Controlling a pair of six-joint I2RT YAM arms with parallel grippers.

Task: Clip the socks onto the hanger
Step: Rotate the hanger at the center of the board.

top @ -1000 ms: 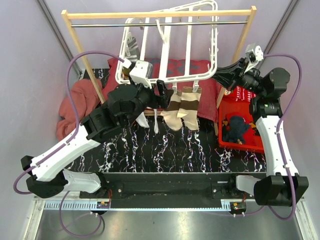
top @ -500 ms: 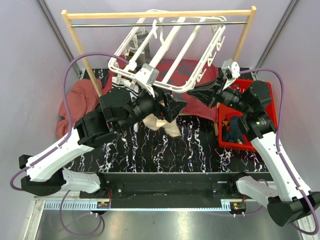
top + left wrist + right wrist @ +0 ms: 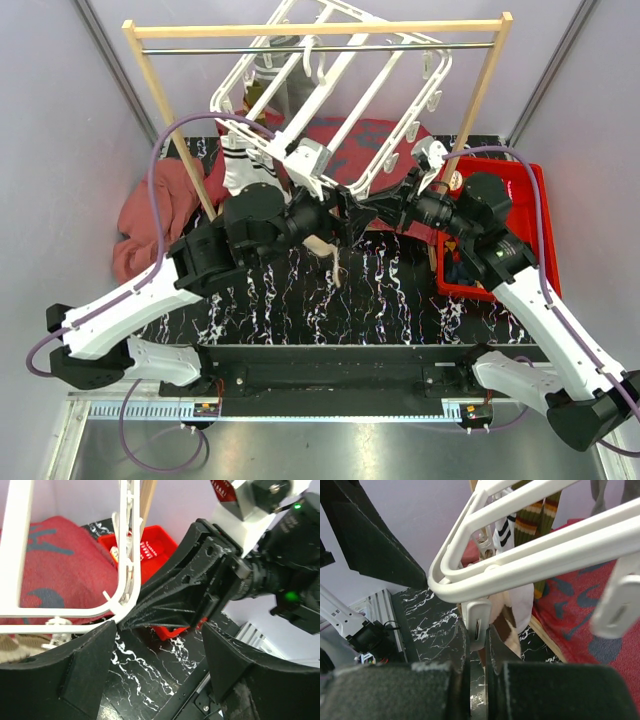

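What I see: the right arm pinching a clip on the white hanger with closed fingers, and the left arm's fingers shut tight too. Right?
Not quite. The left gripper stands wide open, as the left wrist view shows. The right gripper is indeed shut on a clip of the white hanger.

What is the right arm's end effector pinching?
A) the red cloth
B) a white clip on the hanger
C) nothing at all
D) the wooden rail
B: the right wrist view shows the right end effector shut on a clip dangling under the white hanger.
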